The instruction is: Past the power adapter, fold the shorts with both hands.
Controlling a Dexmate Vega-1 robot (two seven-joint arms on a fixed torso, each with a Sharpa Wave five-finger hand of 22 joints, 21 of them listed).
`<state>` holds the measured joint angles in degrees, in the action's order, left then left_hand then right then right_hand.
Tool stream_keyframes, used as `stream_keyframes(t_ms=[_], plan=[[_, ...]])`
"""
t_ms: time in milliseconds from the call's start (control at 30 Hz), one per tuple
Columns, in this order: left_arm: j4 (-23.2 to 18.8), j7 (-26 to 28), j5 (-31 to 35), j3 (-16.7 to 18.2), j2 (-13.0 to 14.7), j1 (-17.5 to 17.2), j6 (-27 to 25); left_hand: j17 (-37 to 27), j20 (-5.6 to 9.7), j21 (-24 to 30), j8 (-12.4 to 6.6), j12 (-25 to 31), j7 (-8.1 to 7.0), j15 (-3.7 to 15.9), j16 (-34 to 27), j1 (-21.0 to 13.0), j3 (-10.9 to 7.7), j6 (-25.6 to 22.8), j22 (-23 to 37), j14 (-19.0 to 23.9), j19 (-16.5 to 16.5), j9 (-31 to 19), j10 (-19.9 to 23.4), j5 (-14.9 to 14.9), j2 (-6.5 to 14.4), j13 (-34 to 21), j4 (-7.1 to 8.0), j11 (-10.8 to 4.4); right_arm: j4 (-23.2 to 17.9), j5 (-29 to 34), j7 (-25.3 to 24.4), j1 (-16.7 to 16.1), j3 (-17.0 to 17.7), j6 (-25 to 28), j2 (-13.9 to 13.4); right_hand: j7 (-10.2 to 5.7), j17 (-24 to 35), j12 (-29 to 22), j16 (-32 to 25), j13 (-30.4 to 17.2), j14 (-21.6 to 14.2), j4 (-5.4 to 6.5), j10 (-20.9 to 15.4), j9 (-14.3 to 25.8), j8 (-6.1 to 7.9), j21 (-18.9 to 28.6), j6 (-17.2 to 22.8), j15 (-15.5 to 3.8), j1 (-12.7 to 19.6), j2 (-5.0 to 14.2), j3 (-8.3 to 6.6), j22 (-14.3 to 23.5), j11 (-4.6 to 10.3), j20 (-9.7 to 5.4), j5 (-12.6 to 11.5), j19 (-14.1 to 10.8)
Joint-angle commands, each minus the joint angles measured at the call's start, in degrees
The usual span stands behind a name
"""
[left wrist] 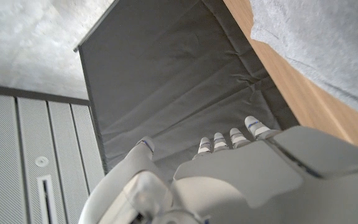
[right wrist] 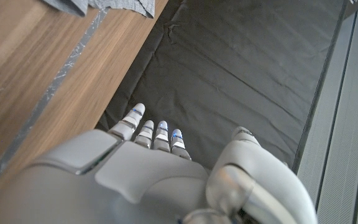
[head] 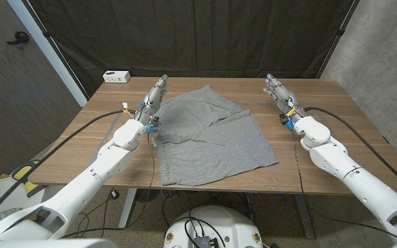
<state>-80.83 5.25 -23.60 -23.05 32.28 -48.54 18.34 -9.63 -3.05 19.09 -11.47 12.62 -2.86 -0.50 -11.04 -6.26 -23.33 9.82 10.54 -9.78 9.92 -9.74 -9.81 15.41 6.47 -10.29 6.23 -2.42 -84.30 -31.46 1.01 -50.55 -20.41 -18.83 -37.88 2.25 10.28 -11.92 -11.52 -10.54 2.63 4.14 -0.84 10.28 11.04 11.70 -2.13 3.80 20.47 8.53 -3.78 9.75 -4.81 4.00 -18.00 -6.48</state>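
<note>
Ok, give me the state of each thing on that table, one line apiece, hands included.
Grey fabric shorts: spread out on the table, not yet folded, some creases.
White rectangular power adapter: lying at the table's far left corner, apart from the shorts.
Left hand: holds nothing, fingers extended, at the shorts' left edge.
Right hand: holds nothing, fingers extended, apart from the shorts.

power adapter (head: 116, 76) far corner, apparently clear of shorts (head: 209, 134)
</note>
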Motion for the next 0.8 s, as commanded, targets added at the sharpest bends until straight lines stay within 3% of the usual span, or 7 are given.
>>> stream_keyframes(t_ms=[33, 100, 133, 167, 333, 500, 800], plan=[[-15.5, 12.4, 14.6, 0.3, 5.3, -5.7, -5.4, -0.2, -2.66, 0.6, -0.68, 0.8, -1.03, -0.92, -0.6, -2.0, -0.66, 2.8, 0.4, -3.2, -0.1, -0.2, -1.9, -1.0, 0.2, -0.1, -1.37, 0.90, -10.7, 9.8, -3.8, -3.2, 0.5, 8.6, -8.5, -0.12, 0.1, -0.6, -0.7, -0.3, -1.8, -0.79, -1.5, 0.1, 0.77, 0.4, 1.6, 0.56, 1.6, 0.02, -0.57, 0.3, -0.25, 0.94, 0.3, -1.1], [-18.0, 15.2, 18.0, 0.5, 6.0, -6.9, -7.9, -0.2, -3.97, 0.9, -1.25, 1.3, -1.20, -1.22, -0.8, -3.7, -1.27, -1.4, 0.3, -0.1, -2.3, -0.3, 1.3, -2.0, 0.1, -0.1, -2.87, 0.31, -12.5, 11.9, -5.5, -3.9, 0.5, 9.8, -9.5, -1.31, 0.1, -0.9, -0.9, -0.3, -3.4, -1.66, -3.1, 0.1, 1.14, 0.5, 3.5, 1.08, 2.8, 0.14, -1.30, 0.4, -0.13, 2.19, 0.8, -1.9], [-19.1, 16.2, 19.3, 0.6, 6.3, -7.4, -8.9, -0.2, -4.86, 1.2, -1.39, 1.8, -1.63, -1.94, -0.7, -5.3, -1.84, -4.5, 0.3, 2.1, -4.2, -0.3, 4.3, -3.1, -0.2, -0.1, -4.50, 0.00, -13.1, 12.2, -5.8, -4.2, 0.6, 10.1, -9.7, -1.50, 0.1, -1.0, -1.0, -0.3, -4.2, -1.99, -3.7, 0.1, 1.09, 0.6, 3.7, 1.29, 3.3, 0.22, -1.60, 0.4, -0.30, 2.62, 1.0, -2.2], [-20.1, 17.0, 20.3, 0.8, 6.5, -7.8, -9.8, -0.2, -5.51, 1.2, -1.36, 1.9, -1.40, -2.25, -0.7, -5.9, -2.07, -5.3, 0.3, 3.0, -4.7, -0.3, 5.3, -3.5, -0.2, -0.1, -5.07, 0.62, -13.3, 11.7, -5.0, -4.3, 0.7, 9.9, -10.0, -1.64, 0.1, -1.1, -1.2, -0.3, -5.0, -2.43, -4.4, 0.1, 1.16, 0.6, 4.3, 1.41, 4.0, 0.43, -2.05, 0.4, -0.30, 3.05, 1.2, -2.6], [-23.3, 18.9, 23.4, 1.3, 7.4, -9.7, -11.7, -0.2, -6.37, 1.4, -1.54, 2.3, -0.70, -2.69, -0.7, -8.0, -2.98, -8.9, 0.4, 5.6, -6.2, -0.3, 8.8, -4.4, -0.1, -0.2, -7.15, 0.48, -17.7, 15.1, -6.2, -5.5, 0.9, 13.6, -12.9, -2.03, 0.2, -1.1, -1.4, -0.4, -6.6, -3.51, -5.6, 0.1, 1.28, 0.9, 5.6, 1.22, 5.5, 0.74, -3.12, 0.4, -0.39, 3.36, 1.8, -3.8], [-26.7, 19.9, 26.2, 1.9, 8.7, -11.7, -14.4, -0.2, -6.68, 1.4, -1.46, 2.5, -0.14, -3.24, -0.6, -9.7, -3.79, -10.9, 0.4, 7.2, -7.1, -0.3, 11.0, -4.9, 0.3, -0.2, -8.63, 1.24, -21.3, 16.9, -7.1, -7.3, 1.7, 16.0, -15.2, -2.06, 0.2, -1.2, -1.4, -0.4, -7.4, -4.29, -6.4, 0.1, 1.43, 0.9, 6.8, 1.21, 6.6, 0.85, -3.88, 0.4, -0.23, 3.41, 2.3, -4.2], [-32.5, 19.6, 29.9, 2.7, 11.4, -15.1, -19.1, -0.2, -6.79, 1.2, -1.26, 2.5, -0.11, -3.48, -0.6, -10.6, -4.27, -11.8, 0.5, 8.0, -7.2, -0.3, 12.0, -5.1, 0.5, -0.2, -9.54, 1.43, -28.0, 20.7, -10.1, -11.5, 3.9, 21.3, -19.2, -2.00, 0.2, -1.2, -1.4, -0.4, -8.2, -5.07, -7.5, 0.2, 1.43, 1.0, 7.7, 0.87, 7.7, 0.93, -4.68, 0.5, 0.00, 3.42, 2.8, -4.9]])
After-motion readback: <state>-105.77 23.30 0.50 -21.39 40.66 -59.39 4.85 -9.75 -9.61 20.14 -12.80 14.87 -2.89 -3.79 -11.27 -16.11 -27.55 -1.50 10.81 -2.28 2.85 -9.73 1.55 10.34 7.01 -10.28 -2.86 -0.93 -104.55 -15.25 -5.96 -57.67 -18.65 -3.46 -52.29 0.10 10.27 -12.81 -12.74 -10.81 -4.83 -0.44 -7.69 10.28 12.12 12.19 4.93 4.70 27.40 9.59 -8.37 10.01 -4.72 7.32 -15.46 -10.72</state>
